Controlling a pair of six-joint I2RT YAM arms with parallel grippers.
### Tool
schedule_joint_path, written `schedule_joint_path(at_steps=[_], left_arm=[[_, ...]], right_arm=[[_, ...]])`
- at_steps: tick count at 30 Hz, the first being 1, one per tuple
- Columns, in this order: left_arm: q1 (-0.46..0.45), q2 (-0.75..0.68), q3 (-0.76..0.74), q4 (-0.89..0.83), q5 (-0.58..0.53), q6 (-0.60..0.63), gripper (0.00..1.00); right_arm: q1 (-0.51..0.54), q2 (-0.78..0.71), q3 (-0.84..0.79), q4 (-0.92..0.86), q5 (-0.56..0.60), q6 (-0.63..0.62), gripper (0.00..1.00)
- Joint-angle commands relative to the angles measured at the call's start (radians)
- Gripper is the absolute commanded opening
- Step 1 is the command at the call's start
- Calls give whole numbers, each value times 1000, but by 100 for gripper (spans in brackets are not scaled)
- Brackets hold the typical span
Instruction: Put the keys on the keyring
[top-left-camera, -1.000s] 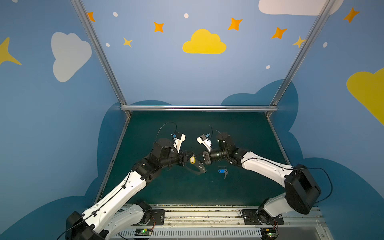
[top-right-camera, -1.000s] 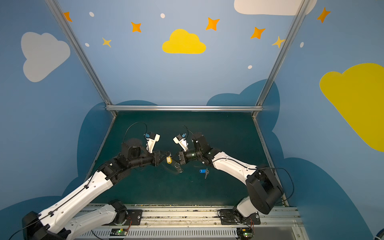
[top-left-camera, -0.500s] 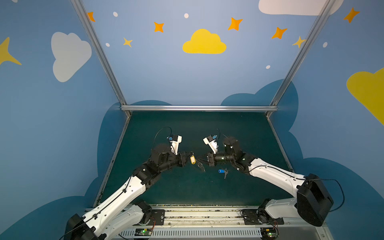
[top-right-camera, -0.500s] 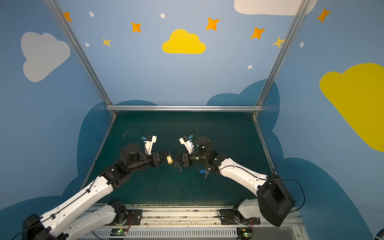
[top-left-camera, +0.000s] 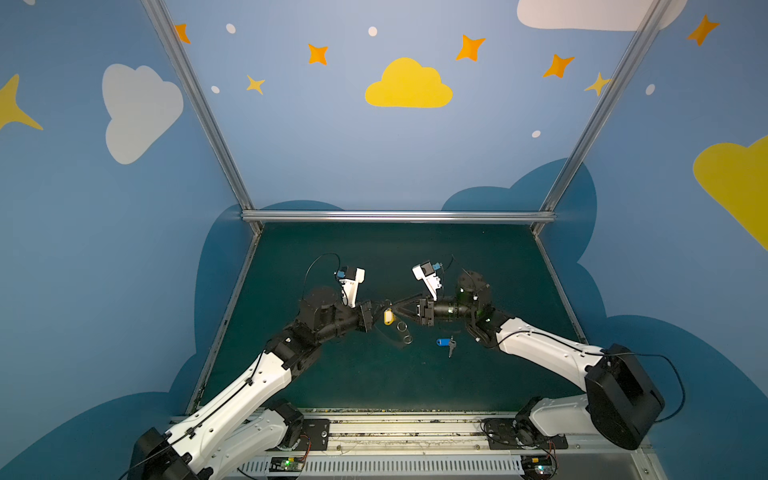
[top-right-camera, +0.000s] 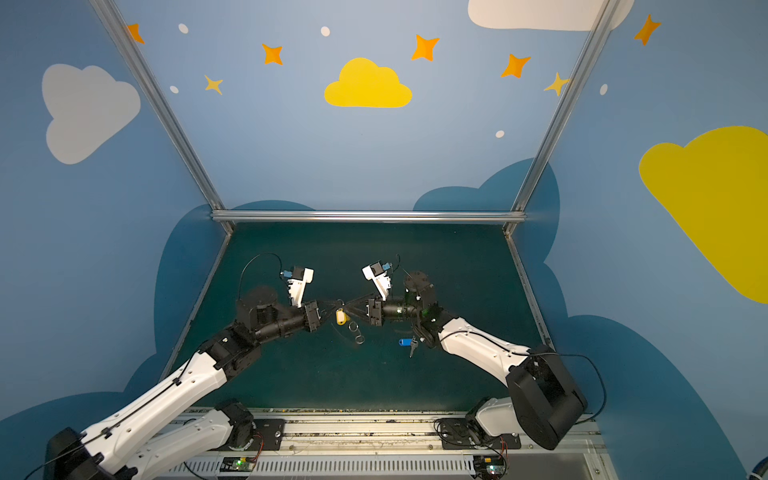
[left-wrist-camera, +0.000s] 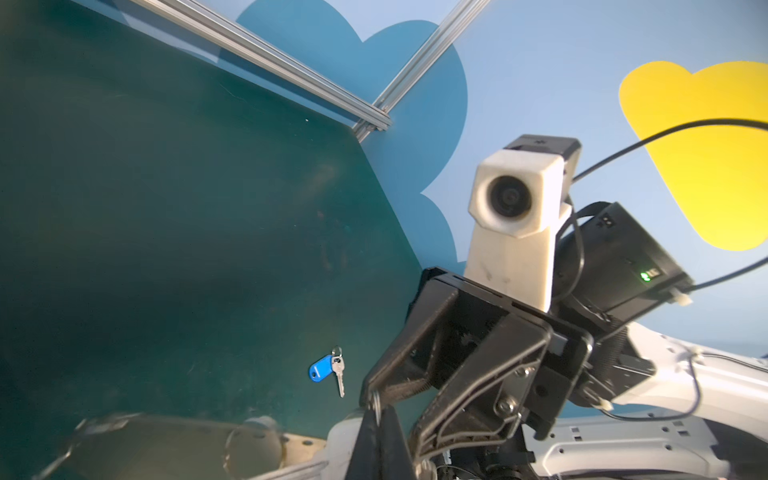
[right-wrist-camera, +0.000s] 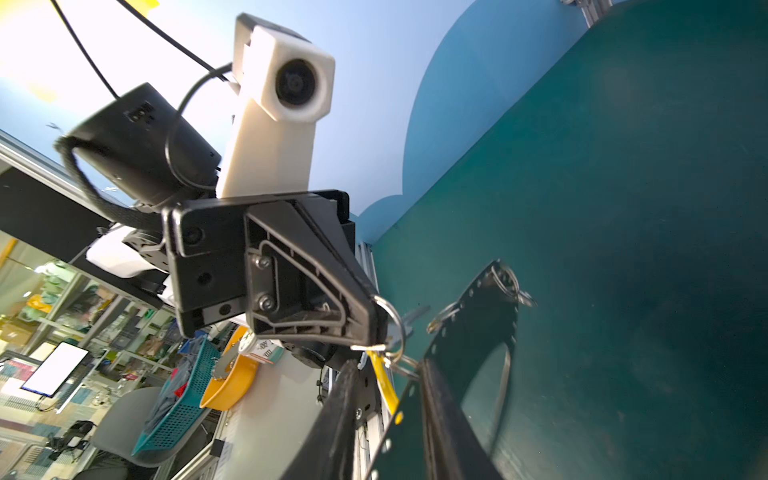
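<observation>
Keyring (right-wrist-camera: 469, 332) — a flat grey plate with wire rings — hangs in mid-air at the centre of both top views, where two arms meet. The left gripper (top-left-camera: 380, 308) is pinched tight on a split ring (right-wrist-camera: 400, 323), from which plate and yellow-tagged key (top-left-camera: 388, 316) dangle, seemingly joined. The right gripper (top-left-camera: 398, 311) has jaws parted around the plate's edge, gripping nothing. The blue-tagged key (top-left-camera: 445, 343) lies alone on the green mat (top-left-camera: 374, 382), lower right of centre — that one is apparently left to do.
</observation>
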Motion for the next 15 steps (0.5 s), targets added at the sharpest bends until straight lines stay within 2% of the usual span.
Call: schedule_joint_path(at_steps=[1, 9, 15], left_arm=[[-3, -2, 3, 74, 67, -6, 4], [-3, 12, 11, 97, 140, -13, 4], [-3, 16, 11, 98, 141, -16, 4]], right_arm=[[-7, 11, -12, 113, -22, 29, 30], [-11, 26, -12, 192, -64, 61, 28], [-10, 30, -8, 229, -116, 80, 10]])
